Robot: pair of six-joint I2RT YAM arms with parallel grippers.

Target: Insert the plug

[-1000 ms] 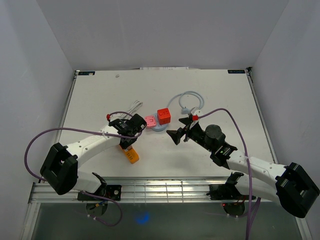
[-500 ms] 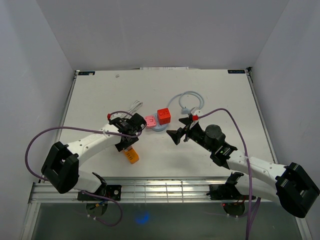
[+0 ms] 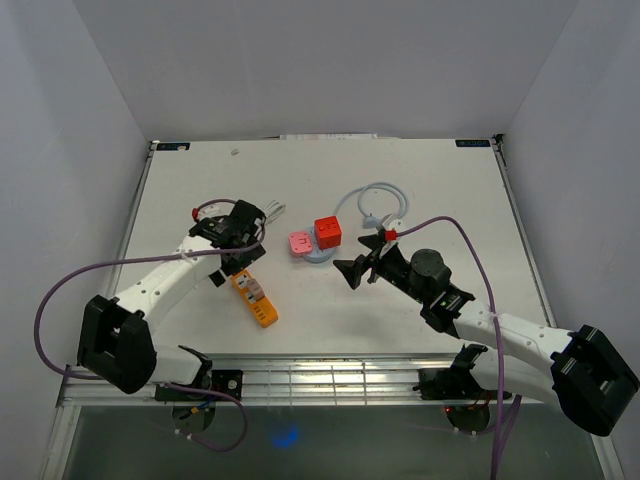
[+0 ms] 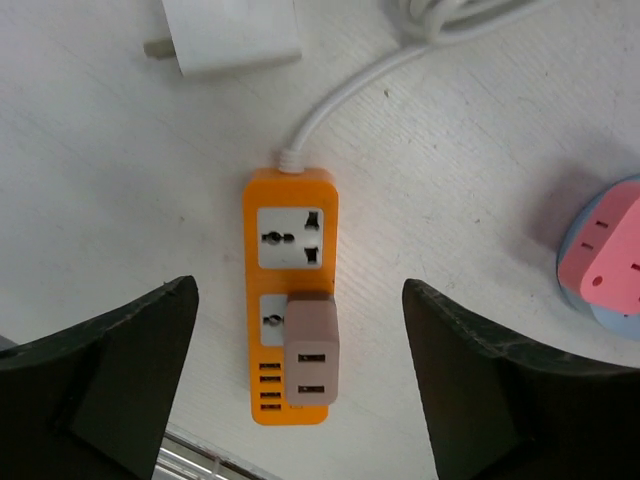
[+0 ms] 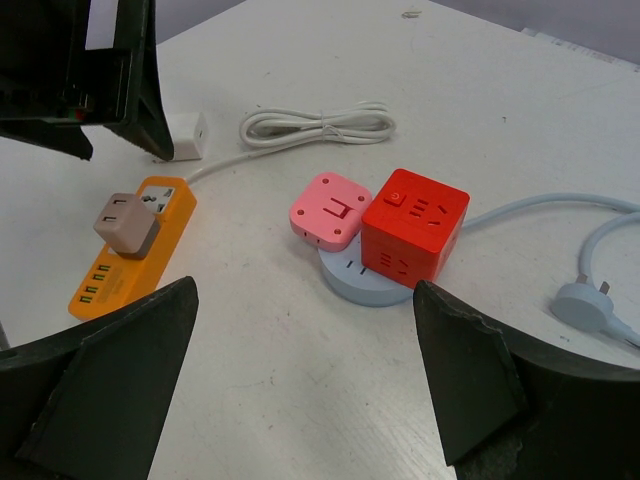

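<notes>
Desk [image 3: 180,190], orange strip [image 4: 290,190], plug [image 4: 311,350] apparently seated.
Our left hand [image 4: 298,285] hangs over it, spread wide and empty, as is our right hand [image 5: 305,288]; we should rise straight up, keeping clear of the plug's sides.

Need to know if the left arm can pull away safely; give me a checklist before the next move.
1. Taupe plug stands in orange power strip: ok.
2. Plug pushed fully home: cannot tell.
3. Left pincer open, not touching plug: ok.
4. Right pincer open and empty: ok.
5. White cord apart from left pincer: ok.
</notes>
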